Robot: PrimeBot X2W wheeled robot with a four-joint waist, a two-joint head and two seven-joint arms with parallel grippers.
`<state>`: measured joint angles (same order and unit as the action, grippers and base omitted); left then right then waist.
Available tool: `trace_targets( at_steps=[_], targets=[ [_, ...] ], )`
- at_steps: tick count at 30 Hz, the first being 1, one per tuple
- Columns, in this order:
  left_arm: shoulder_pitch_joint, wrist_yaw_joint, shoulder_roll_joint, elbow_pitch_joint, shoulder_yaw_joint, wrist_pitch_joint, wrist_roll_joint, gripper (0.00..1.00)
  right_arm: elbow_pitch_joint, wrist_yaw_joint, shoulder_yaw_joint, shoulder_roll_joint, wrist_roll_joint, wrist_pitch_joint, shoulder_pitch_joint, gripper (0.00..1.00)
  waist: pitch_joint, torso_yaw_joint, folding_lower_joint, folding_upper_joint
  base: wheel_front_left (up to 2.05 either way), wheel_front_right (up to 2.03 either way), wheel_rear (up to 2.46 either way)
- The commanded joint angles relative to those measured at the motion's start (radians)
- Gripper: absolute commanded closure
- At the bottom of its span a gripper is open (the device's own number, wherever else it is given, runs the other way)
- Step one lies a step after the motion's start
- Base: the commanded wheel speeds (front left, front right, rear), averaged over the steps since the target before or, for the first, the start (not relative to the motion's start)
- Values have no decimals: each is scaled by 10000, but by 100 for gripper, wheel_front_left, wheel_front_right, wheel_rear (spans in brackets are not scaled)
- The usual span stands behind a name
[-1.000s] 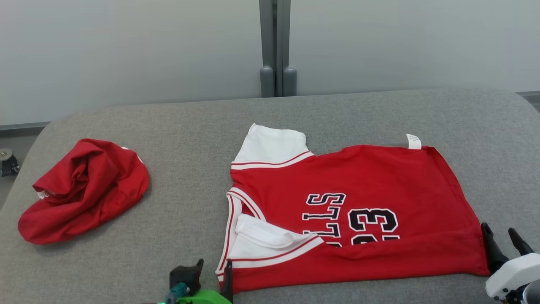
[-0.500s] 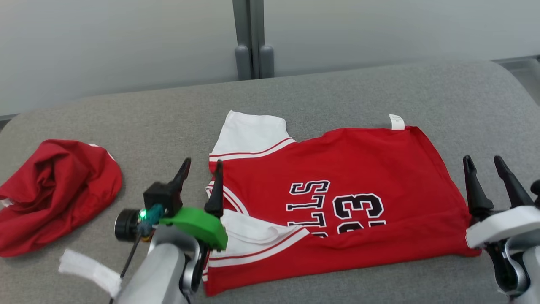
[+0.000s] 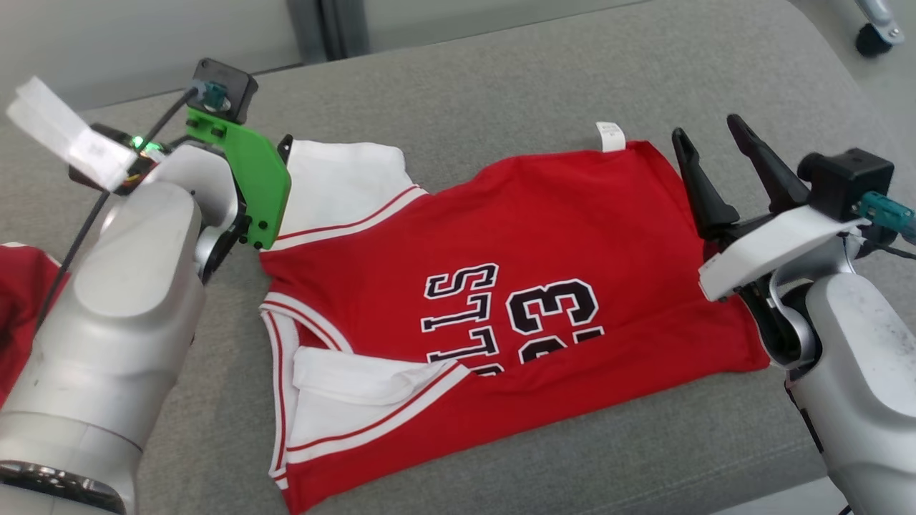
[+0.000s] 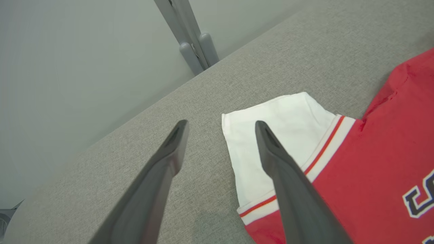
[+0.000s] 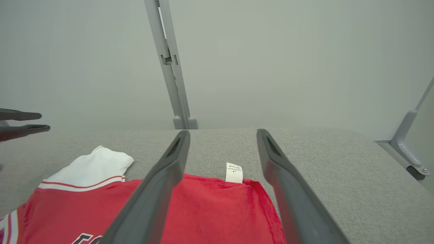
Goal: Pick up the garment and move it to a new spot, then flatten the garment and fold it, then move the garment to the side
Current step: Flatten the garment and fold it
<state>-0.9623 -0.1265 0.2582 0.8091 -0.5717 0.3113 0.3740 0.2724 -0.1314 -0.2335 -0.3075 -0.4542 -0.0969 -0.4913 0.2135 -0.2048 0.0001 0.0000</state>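
**Jersey, part-folded.** The red jersey (image 3: 544, 236) lies flat in the middle of the table (image 3: 501, 86). Its near strip (image 3: 572, 386) is turned up over the lower part of the lettering. One white sleeve (image 3: 336, 182) points to the far left, and a label (image 3: 610, 136) sticks out at the far right corner.

**Grippers.** Both are released, jaws spread wide, and neither holds anything. The left gripper (image 4: 221, 123) hovers at the sleeve's outer edge, with one finger over white cloth and the other over bare table. The right gripper (image 3: 708, 127) hangs just beside the jersey's far right corner, near the label.

**Likely faults.**
- A pinch that catches only the sleeve would drag that flap and bunch the body behind it.
- If one side is pulled harder than the other, the cloth would skew and the turned-up strip could fall open.
- A bite at the corner that is too shallow may slip off the thin fabric.

**Surroundings.** The table is covered in grey woven fabric with rounded corners. A second, crumpled red cloth (image 3: 18, 300) lies at its left edge, well apart from the jersey. Behind the table stands a plain pale wall (image 5: 271, 67) with a grey post (image 5: 169, 67).
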Motion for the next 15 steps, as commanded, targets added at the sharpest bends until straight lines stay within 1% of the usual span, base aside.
trace_targets(
  at_steps=[1, 4, 6, 10, 13, 15],
  targets=[
    [-613, -34, 333, 144, -621, 559, 448, 0, 189, 15, -338, -4, -97, -59, -454, 0, 1030, -1108, -1, 0, 0, 0, 0],
    [-1099, -31, 735, 397, -1144, 1182, 1206, 0, 431, 15, -675, -34, -255, -203, -857, 0, 1199, -1332, -1, 0, 0, 0, 0],
    [-1414, -32, 929, 532, -1426, 1352, 1453, 0, 592, 15, -754, -4, -417, -309, -1009, 0, 1277, -1455, -1, 0, 0, 0, 0],
    [-1702, -34, 1222, 736, -2075, 1476, 1768, 0, 748, 15, -967, 22, -698, -559, -1131, 0, 1424, -1643, -1, 0, 0, 0, 0],
    [-1962, -34, 1487, 977, -2302, 1425, 1999, 0, 830, 15, -1186, 72, -783, -722, -1186, 0, 1564, -1807, -1, 0, 0, 0, 0],
    [-2089, -35, 1605, 1291, -2447, 1343, 1906, 0, 974, 15, -1305, 68, -797, -806, -1257, 0, 1666, -1898, -1, 0, 0, 0, 0]
  ],
)
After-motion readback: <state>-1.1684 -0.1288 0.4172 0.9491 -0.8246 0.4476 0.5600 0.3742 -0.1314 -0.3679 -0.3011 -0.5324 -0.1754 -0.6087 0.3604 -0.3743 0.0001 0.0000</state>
